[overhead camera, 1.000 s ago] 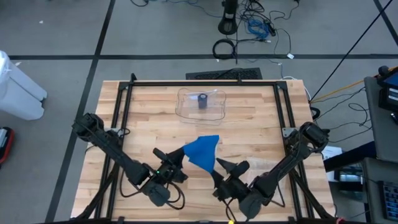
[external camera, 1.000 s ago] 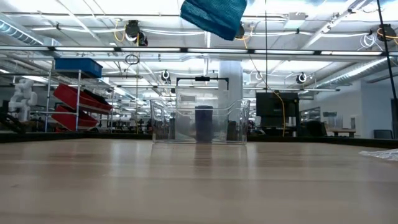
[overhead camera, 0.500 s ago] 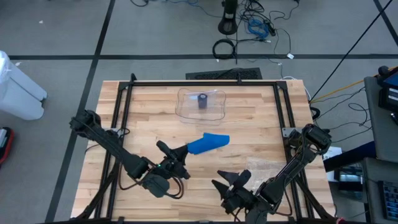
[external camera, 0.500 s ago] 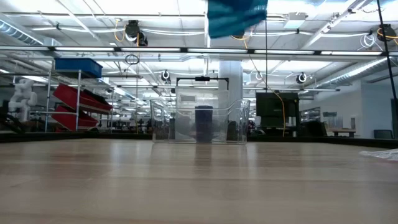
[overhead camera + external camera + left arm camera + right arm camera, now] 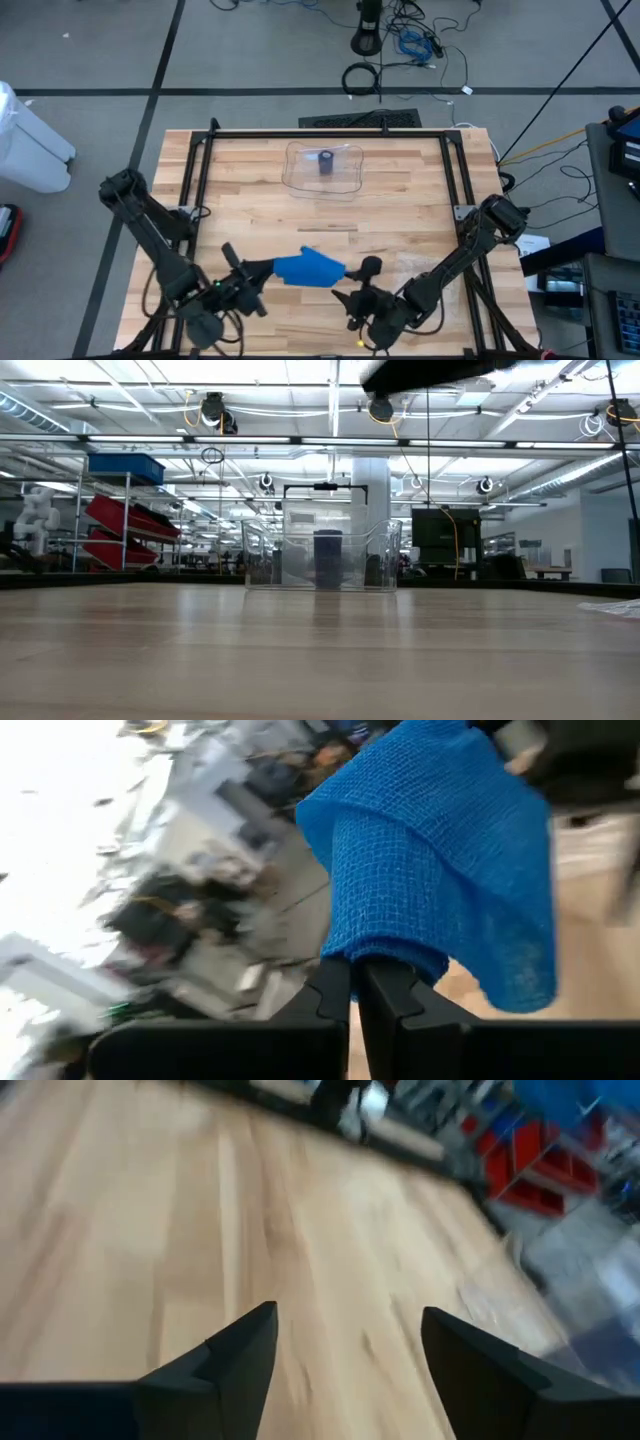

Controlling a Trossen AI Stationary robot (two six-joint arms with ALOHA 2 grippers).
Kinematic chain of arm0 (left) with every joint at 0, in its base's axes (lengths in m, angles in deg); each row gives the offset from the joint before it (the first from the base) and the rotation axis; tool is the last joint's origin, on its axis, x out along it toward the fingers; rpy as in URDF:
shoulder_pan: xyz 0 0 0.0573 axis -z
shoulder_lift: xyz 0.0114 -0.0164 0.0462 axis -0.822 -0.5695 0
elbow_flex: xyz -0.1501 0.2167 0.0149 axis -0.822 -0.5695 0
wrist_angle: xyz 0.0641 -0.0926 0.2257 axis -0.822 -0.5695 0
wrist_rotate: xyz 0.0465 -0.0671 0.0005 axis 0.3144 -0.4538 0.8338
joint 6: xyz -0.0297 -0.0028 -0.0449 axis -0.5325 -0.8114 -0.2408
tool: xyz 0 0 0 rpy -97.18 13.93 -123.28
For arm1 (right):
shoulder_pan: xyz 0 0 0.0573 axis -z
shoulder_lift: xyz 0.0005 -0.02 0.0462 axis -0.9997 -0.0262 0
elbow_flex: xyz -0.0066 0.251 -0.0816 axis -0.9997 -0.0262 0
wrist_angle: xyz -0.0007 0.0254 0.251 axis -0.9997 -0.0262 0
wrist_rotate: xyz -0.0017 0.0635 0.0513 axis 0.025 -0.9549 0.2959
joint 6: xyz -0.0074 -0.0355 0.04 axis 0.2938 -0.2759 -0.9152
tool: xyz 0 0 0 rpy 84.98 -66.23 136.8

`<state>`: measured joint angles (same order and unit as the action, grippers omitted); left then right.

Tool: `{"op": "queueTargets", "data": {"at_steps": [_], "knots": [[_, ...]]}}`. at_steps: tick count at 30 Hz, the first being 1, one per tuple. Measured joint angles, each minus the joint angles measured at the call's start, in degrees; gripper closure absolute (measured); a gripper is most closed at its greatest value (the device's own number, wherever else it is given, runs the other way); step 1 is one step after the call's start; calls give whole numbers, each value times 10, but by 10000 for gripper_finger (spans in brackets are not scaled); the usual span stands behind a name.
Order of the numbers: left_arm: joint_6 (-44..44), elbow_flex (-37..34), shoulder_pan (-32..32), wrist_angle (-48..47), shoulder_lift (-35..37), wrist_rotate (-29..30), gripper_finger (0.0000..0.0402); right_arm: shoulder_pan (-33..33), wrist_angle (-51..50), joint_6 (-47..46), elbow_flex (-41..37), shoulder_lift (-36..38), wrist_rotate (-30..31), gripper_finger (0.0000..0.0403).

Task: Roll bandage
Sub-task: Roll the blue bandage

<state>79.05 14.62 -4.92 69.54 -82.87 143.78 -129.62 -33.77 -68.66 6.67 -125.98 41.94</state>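
While clamping the blue bandage (image 5: 310, 267) between fully closed fingers (image 5: 335, 995), the left gripper (image 5: 243, 272) is sitting over the front part of the wooden counter (image 5: 400, 215), left of centre. In the left wrist view the fingers are pressing together on the bandage's lower edge, and the mesh cloth is fanning out and draping beyond the fingertips, bunched and folded over itself. In the high view the bandage is stretching from the left gripper toward the right, its far end lying just beside the right gripper (image 5: 357, 281).

Right gripper is hovering at the front of the counter, right of the bandage, fingers (image 5: 230, 1360) spread wide apart and holding nothing; in the right wrist view only bare wood is showing between them. Whether the right fingers are touching the bandage's end, cannot tell from the high view.

Toward the back of the counter, a clear plastic tray (image 5: 324, 168) is sitting well apart from both grippers, with a dark upright roll (image 5: 325, 162) standing inside it. Low view is showing the same tray (image 5: 318, 558) and roll (image 5: 327, 558) in the middle distance, with a dark arm part crossing the top edge; bandage is not visible there.
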Motion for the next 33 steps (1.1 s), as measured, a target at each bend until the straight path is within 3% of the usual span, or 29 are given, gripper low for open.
{"op": "queueTargets", "data": {"at_steps": [5,11,17,21,26,33], "knots": [[-147,0,24,-127,36,-113,395,9,-164,-126,-1,0,9,190],[-303,-1,11,-257,43,-136,395,2,-172,-146,-1,18,32,205],[-322,-15,-19,-248,43,-170,395,-11,-274,-226,-6,52,64,206],[-323,-15,-33,-243,43,-180,395,-28,-273,-287,-59,81,83,206],[-318,-15,-46,-227,43,-196,395,-31,-109,-273,-156,128,89,206],[-288,-15,-66,-182,43,-248,395,-7,286,-25,-228,157,-6,206]]}}
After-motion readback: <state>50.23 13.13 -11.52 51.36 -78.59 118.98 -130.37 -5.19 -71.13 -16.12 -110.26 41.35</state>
